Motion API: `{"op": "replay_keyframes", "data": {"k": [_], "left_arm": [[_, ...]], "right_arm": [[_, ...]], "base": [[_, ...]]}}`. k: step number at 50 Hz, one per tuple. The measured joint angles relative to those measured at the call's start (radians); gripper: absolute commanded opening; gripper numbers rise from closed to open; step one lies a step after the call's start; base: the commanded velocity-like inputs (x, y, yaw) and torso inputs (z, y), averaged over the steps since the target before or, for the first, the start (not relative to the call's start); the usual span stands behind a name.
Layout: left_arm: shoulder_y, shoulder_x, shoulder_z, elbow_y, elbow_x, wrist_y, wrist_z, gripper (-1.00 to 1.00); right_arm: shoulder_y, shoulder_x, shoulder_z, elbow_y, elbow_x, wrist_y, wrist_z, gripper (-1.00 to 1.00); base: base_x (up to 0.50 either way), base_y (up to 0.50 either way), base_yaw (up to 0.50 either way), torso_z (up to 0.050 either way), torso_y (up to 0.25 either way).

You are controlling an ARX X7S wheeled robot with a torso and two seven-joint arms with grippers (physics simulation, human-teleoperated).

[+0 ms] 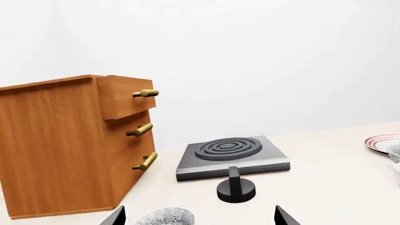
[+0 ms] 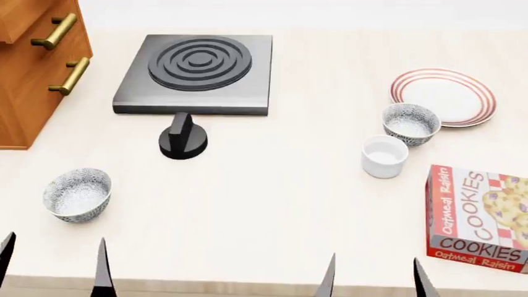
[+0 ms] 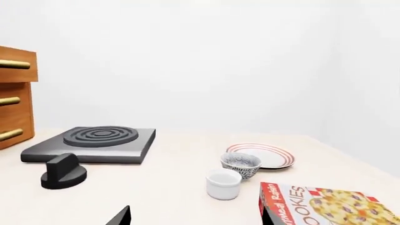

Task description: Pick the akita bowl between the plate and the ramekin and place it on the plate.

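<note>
The speckled akita bowl (image 2: 411,124) (image 3: 241,164) sits between the red-ringed plate (image 2: 443,96) (image 3: 267,154) and the plain white ramekin (image 2: 384,156) (image 3: 224,184), touching the plate's near edge. A second speckled bowl (image 2: 78,195) (image 1: 167,216) rests at the near left. My left gripper (image 2: 54,266) (image 1: 196,218) is open at the table's front edge, just short of that second bowl. My right gripper (image 2: 373,279) (image 3: 195,216) is open too, low at the front edge, well short of the ramekin, with nothing between its fingers.
A dark single-burner stove (image 2: 196,73) with a black knob (image 2: 182,139) stands at the back centre. A wooden drawer cabinet (image 2: 33,59) with brass handles fills the far left. A red cookie box (image 2: 480,218) lies near right, beside the ramekin.
</note>
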Motion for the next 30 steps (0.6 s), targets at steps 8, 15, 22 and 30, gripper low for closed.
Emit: {"op": "replay_keyframes", "data": {"k": [8, 15, 22, 30], "left_arm": [[0.010, -0.018, 0.006, 0.037, -0.002, 0.033, -0.015, 1.00], [0.016, -0.031, 0.009, 0.048, -0.013, 0.056, -0.023, 1.00], [0.020, -0.041, 0.013, 0.054, -0.026, 0.073, -0.030, 1.00], [0.020, -0.051, 0.017, 0.057, -0.041, 0.084, -0.035, 1.00]], "right_arm": [[-0.017, 0.023, 0.002, -0.069, 0.030, -0.028, -0.005, 1.00], [-0.029, 0.039, 0.000, -0.098, 0.045, -0.054, -0.006, 1.00], [-0.038, 0.053, -0.004, -0.113, 0.055, -0.074, -0.006, 1.00], [-0.043, 0.065, -0.010, -0.120, 0.067, -0.089, -0.006, 1.00]], "base": [[0.47, 0.00, 0.00, 0.000, 0.000], [0.50, 0.00, 0.00, 0.000, 0.000], [0.50, 0.00, 0.00, 0.000, 0.000], [0.50, 0.00, 0.00, 0.000, 0.000]]}}
